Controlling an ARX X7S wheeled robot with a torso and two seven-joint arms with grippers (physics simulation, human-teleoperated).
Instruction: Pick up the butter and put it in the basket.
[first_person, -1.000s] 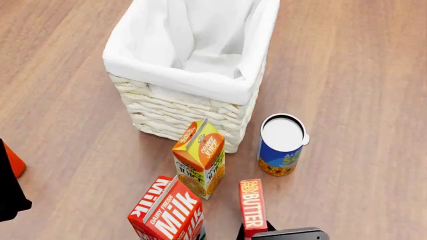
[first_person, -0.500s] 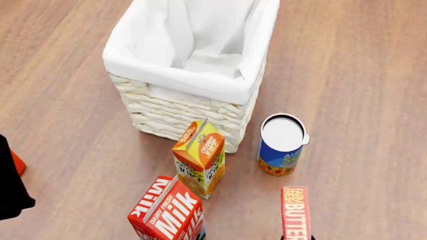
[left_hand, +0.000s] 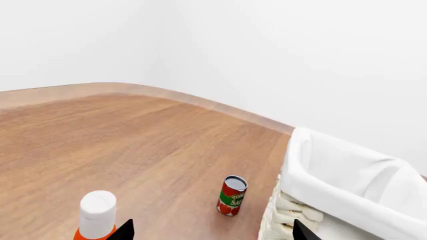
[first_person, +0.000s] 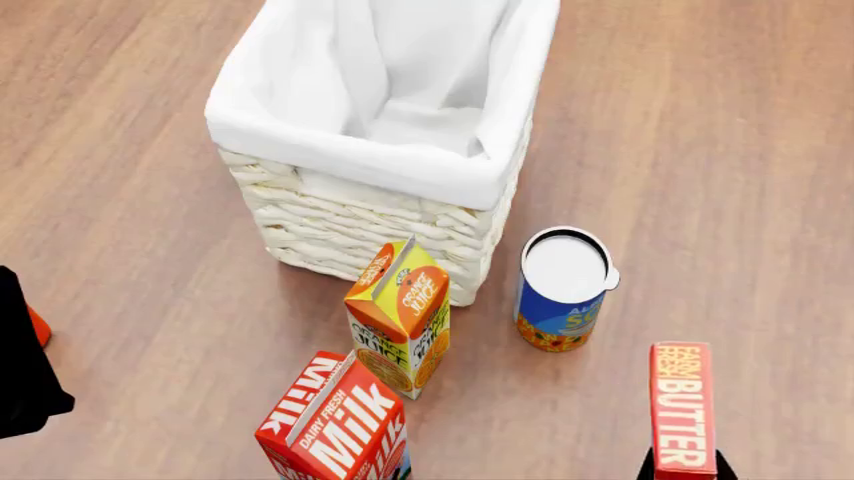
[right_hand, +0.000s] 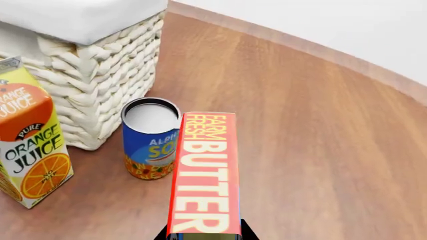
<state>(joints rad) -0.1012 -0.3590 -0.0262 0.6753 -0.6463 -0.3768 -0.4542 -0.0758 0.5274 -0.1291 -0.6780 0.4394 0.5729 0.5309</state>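
The butter (first_person: 683, 408), a slim red box lettered "FARM FRESH BUTTER" in yellow and white, is clamped at its near end by the right end effector (right_hand: 203, 234), off the wooden floor (first_person: 721, 150), right of the blue "ALPHABET SOUP" can (first_person: 562, 288). Left of it stand a "PURE ORANGE JUICE" carton (first_person: 398, 316) and a "DAIRY FRESH Milk" carton (first_person: 336, 418). Behind them stands the woven basket (first_person: 374, 150). The left end effector (left_hand: 210, 231) shows two well-separated fingertips, nothing between them.

Matte black left arm (first_person: 24, 375); black hand finger tips (left_hand: 123, 230), flat and angular
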